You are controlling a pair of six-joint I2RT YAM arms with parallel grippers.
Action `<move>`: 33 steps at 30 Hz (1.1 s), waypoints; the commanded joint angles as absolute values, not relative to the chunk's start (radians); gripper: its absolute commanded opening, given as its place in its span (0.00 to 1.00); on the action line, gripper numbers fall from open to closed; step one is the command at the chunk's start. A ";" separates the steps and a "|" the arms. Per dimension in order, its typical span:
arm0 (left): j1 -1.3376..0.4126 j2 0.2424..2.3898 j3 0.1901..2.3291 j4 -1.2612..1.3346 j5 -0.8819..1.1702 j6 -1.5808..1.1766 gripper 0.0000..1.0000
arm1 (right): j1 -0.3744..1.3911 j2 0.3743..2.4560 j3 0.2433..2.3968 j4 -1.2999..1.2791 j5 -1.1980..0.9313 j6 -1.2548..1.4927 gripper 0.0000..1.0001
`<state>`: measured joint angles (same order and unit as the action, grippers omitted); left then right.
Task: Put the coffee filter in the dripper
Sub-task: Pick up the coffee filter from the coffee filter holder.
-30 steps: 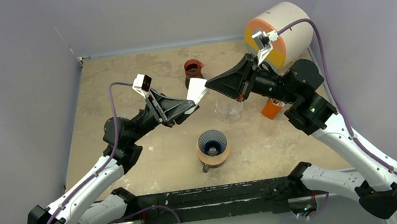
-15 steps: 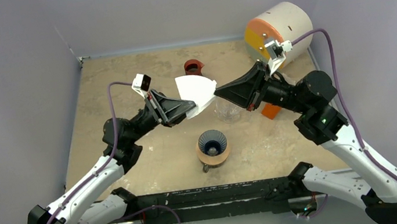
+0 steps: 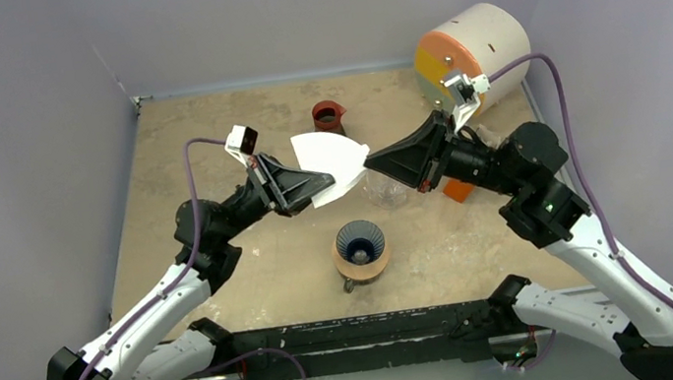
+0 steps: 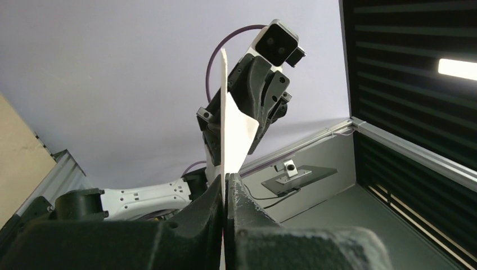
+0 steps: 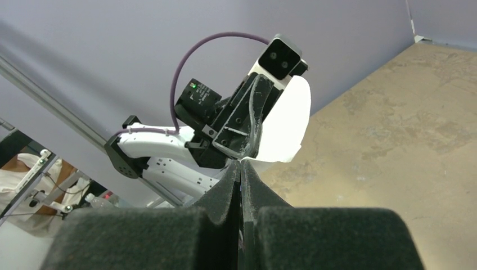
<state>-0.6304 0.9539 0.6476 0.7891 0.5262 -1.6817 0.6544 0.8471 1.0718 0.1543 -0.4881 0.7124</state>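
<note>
Nearest the arm bases, the dripper (image 3: 359, 239) is seen standing upright on a flat tan wooden ring (image 3: 364, 268) on the desk (image 3: 284, 267), with its ribbed blue inside facing up. Above and just beyond it, the white coffee filter (image 3: 329, 161) is held in the air, well clear of the dripper, between the two arms. The left pincer (image 3: 323, 190) is pressed together on the filter's lower left edge. In the left wrist view the paper is seen edge-on, rising from between the closed fingers (image 4: 214, 197). The right pincer (image 3: 371, 157) is pinched tight on the filter's right corner, and in the right wrist view the sheet is seen fanning out from its tips. Below the filter's right side a clear glass cup (image 3: 390, 190) is set on the desk, partly hidden by the right arm. To its right an orange object (image 3: 458, 189) is glimpsed beneath that arm; what it is cannot be told. Farther back a dark red cup (image 3: 328, 117) is placed toward the rear of the desk. At the far right corner a large cream cylinder (image 3: 490, 39) with an orange end face is laid on its side
</note>
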 commanded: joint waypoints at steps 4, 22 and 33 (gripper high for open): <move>-0.626 0.938 0.660 0.796 0.574 -1.587 0.00 | 0.660 0.812 1.093 0.020 -0.439 0.626 0.16; -0.619 0.993 0.718 0.780 0.790 -1.332 0.00 | 0.658 0.675 1.181 -0.379 -0.261 0.439 0.65; -0.617 1.001 0.829 0.648 1.050 -1.074 0.00 | 0.659 0.707 1.207 -0.398 -0.405 0.438 0.67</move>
<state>-0.6235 1.0088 0.7563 0.7040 0.9134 -1.2381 0.6544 0.6914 1.1694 -0.4007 -0.3126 0.4572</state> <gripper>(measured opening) 0.003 0.678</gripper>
